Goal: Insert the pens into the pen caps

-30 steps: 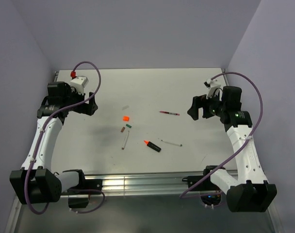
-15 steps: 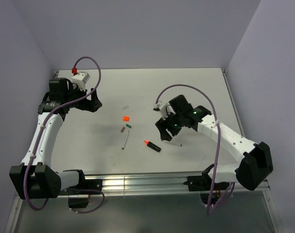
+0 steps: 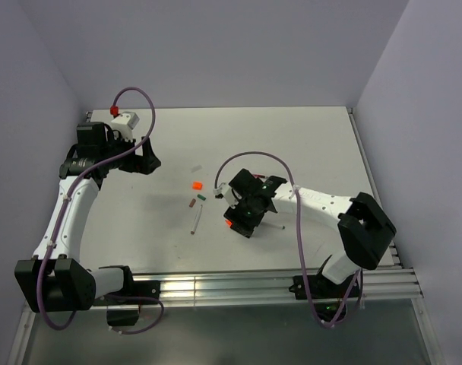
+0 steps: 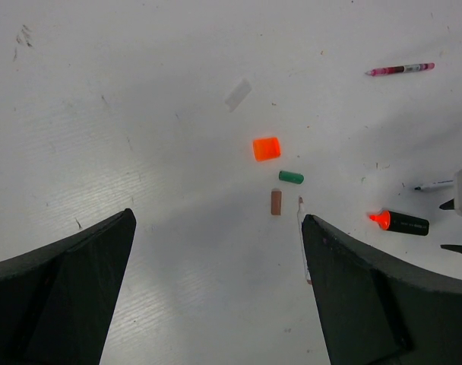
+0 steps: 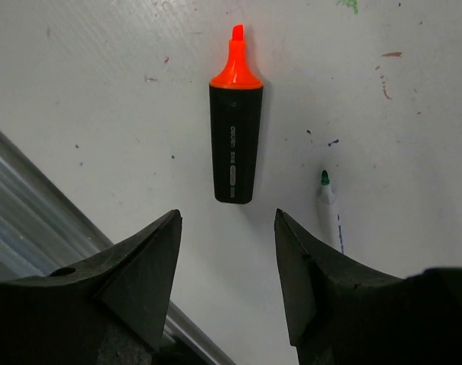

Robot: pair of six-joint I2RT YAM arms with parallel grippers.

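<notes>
The black marker (image 5: 235, 141) with an orange tip lies flat just ahead of my open, empty right gripper (image 5: 227, 218), in line with the gap between its fingers. In the top view the right gripper (image 3: 239, 217) hovers over the marker (image 3: 232, 225). A white pen with a green tip (image 5: 330, 209) lies to the right of it. The orange cap (image 4: 267, 148), green cap (image 4: 291, 177) and brownish-red cap (image 4: 276, 201) lie close together, with a second white pen (image 4: 302, 232) beside them. The dark red pen (image 4: 400, 69) lies further off. My left gripper (image 4: 217, 220) is open and empty, well apart from them.
The metal rail (image 3: 216, 285) runs along the table's near edge, close below the marker. A faint pale rectangular mark (image 4: 237, 93) shows on the table beyond the orange cap. The right arm's cable (image 3: 261, 156) arcs above the middle of the table.
My right arm has swung from the far right to the middle and come down over the black marker. The left arm has barely moved.
</notes>
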